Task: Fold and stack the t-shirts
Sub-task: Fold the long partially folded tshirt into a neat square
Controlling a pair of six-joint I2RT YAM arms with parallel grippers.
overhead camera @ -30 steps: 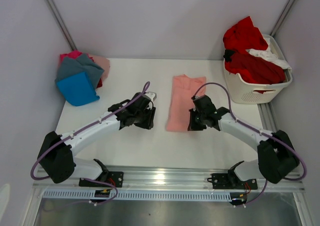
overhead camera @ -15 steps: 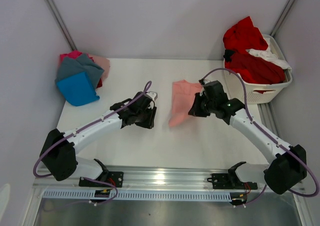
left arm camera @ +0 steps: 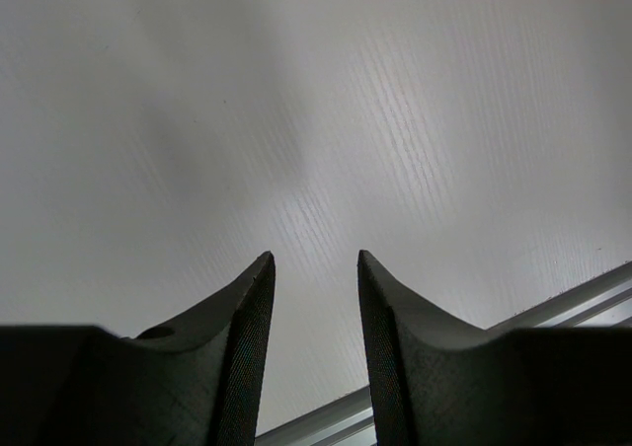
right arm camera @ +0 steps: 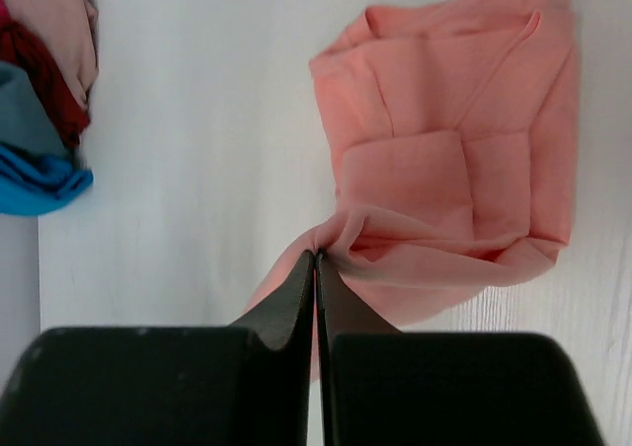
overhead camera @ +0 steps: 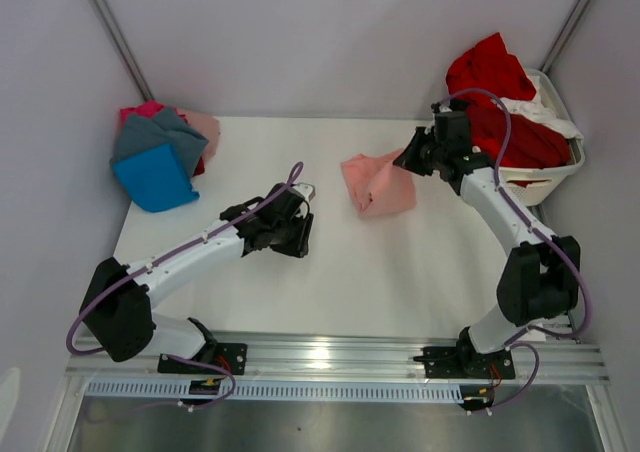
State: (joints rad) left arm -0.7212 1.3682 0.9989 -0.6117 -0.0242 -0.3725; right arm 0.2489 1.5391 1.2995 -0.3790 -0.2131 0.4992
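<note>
A salmon-pink t-shirt (overhead camera: 377,184) lies partly folded at the back middle of the white table, one edge lifted. My right gripper (overhead camera: 408,160) is shut on that raised edge; in the right wrist view the jaws (right arm camera: 316,259) pinch a fold of the salmon-pink t-shirt (right arm camera: 454,180), the rest hanging to the table. My left gripper (overhead camera: 300,234) rests low over bare table, left of the shirt, its jaws (left arm camera: 314,260) open with nothing between them. A stack of folded t-shirts (overhead camera: 160,157), blue, grey, magenta and pale pink, sits at the back left.
A white slatted laundry basket (overhead camera: 500,184) at the back right holds red and white shirts (overhead camera: 505,107). The folded stack (right arm camera: 39,101) shows at the left edge of the right wrist view. A metal rail (left arm camera: 553,313) runs along the table's near edge.
My right gripper has lifted the near end of the salmon-pink t-shirt and carried it back and to the right, folding the shirt over itself. The left arm has not moved.
</note>
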